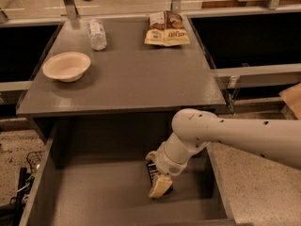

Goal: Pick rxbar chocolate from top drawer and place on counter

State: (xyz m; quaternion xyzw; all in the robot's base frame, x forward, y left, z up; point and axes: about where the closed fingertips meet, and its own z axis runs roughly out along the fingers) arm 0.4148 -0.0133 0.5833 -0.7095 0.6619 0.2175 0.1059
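Note:
The top drawer (94, 197) is pulled open below the counter (127, 74). The rxbar chocolate (152, 169), a small black bar with white text, lies on the drawer floor right of the middle. My gripper (155, 171) reaches down into the drawer from the right on a white arm. It is open, and its two cream fingers (160, 186) stand on either side of the bar, one at the front and one at the back. The gripper hides much of the bar.
On the counter are a cream bowl (67, 66) at the left, a clear plastic bottle (97, 34) lying at the back and a tan-and-brown snack bag (166, 28) at the back right. Dark recessed bins (244, 36) flank the counter. The drawer's right wall (217, 182) is close to the arm.

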